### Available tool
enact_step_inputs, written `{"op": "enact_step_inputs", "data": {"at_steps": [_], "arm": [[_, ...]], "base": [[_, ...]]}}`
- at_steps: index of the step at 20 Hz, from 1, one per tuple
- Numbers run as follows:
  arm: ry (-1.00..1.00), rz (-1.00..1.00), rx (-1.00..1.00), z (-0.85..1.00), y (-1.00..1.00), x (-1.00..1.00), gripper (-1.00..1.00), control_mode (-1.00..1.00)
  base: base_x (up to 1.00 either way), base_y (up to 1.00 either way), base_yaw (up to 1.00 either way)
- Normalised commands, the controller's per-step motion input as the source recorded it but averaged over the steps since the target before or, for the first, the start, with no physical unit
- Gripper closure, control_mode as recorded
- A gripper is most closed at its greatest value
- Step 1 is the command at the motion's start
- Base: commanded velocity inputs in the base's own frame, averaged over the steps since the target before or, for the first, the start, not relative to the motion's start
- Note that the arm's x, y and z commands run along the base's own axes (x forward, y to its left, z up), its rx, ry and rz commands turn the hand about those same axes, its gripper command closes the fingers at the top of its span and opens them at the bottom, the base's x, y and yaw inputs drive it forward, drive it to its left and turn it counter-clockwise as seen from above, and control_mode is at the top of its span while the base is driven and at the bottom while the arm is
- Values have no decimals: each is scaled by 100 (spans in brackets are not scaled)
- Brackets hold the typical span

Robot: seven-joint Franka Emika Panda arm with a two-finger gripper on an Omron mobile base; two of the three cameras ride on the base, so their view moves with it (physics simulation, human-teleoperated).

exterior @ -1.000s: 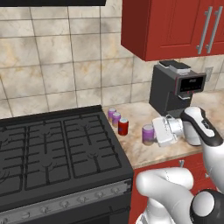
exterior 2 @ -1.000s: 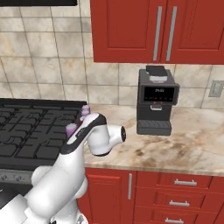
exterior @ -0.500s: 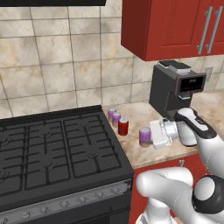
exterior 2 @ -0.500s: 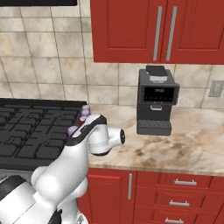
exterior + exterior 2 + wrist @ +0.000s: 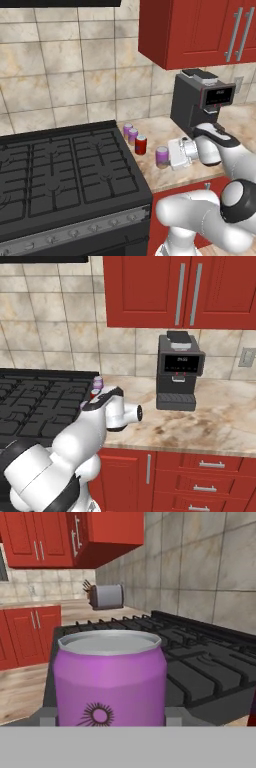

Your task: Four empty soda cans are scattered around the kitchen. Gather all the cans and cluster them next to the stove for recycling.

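Note:
My gripper [image 5: 169,156] is shut on an upright purple soda can [image 5: 161,157] low over the beige counter, right of the stove [image 5: 65,170]. In the hand view this can [image 5: 110,677] stands between my grey finger pads [image 5: 47,716], with the stove's grates [image 5: 200,662] behind it. A red can [image 5: 141,144] stands just left of the held one. Two more purple cans [image 5: 130,132] stand close together behind the red one, by the stove's right edge. From the right base view my arm covers most of the held can, and the other two purple cans and the red can's top poke out.
A dark coffee machine [image 5: 200,100] stands on the counter [image 5: 165,125] right behind my hand, under red wall cabinets [image 5: 200,30]. Tan tiled wall runs behind the stove. A toaster [image 5: 107,596] sits on a far counter across the room.
My gripper has carried the purple can a little leftward and lower, closer to the red can and the stove. The other cans have stayed put.

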Motion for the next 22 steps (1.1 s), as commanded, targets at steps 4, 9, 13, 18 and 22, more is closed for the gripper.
{"op": "enact_step_inputs", "data": {"at_steps": [4, 9, 13, 18, 22], "arm": [[0, 0, 0, -18, 0, 28, 100, -100], [0, 0, 0, -20, 0, 30, 100, -100], [0, 0, 0, -19, 0, 28, 100, -100], [0, 0, 0, -19, 0, 28, 100, -100], [0, 0, 0, -22, 0, 28, 100, -100]], "base": [[0, 0, 0], [0, 0, 0], [0, 0, 0], [0, 0, 0], [0, 0, 0]]}}
